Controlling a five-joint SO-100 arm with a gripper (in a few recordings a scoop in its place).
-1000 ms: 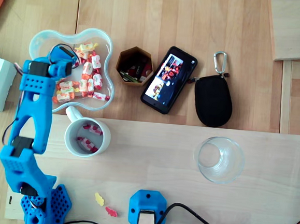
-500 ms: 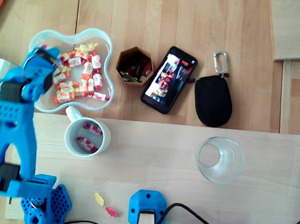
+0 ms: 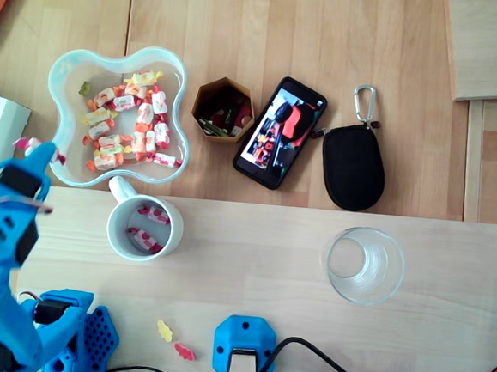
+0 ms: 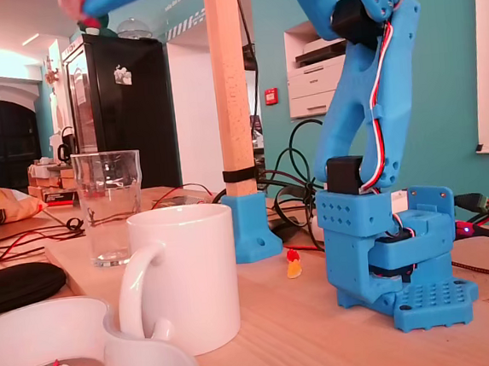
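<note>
Claw inspected first: in the overhead view it sits at the left edge of the frame, clamped on one wrapped sweet, whose wrapper ends show on either side of the tip. In the fixed view the claw stands high in the upper left corner, well above the tabletop.

We judge the step in hand to be the carry: one sweet is gripped and clear of the bowl, which lies just right of and above the tip in the overhead frame. If the sweet is to join those in the mug, just right of and below the tip, the next move calls for a firm grip, a swing rightward, and centring over the mug's mouth before the claw parts.

Counts, nearest the claw outward:
- One sweet held.
- One bowl; its sweets overlap, so we put them at roughly fifteen without an exact figure.
- One white mug, holding at least two sweets.
- Two loose sweets on the wooden board, one yellow, one red, at lower centre-left.
- One hexagonal box, upper centre.
- One black pouch with a carabiner, upper right.
- One empty glass, centre right, well apart from the claw.
</note>
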